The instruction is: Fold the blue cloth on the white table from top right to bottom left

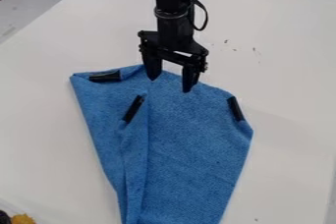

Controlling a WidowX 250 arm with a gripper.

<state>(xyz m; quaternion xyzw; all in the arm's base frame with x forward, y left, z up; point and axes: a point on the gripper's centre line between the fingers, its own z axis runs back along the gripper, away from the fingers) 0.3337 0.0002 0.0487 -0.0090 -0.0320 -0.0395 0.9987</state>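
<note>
Yellow-orange lump (23, 219) at the view's near left corner, blue cloth (190, 144) to its right.
Creased lengthwise toward its left side, the cloth lies on the white table (289, 61), black strips (105, 76) at its far left corner, beside the crease and by its right edge; the two-finger gripper (170, 84) hangs at the far edge, fingers spread apart.

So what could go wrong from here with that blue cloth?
The tool is open over the cloth's top edge, so it might pinch too little and let it slip. It's also left of the black strip by the right corner, so it could lift the wrong part. And the rumpled fold on the left might bunch up.
</note>
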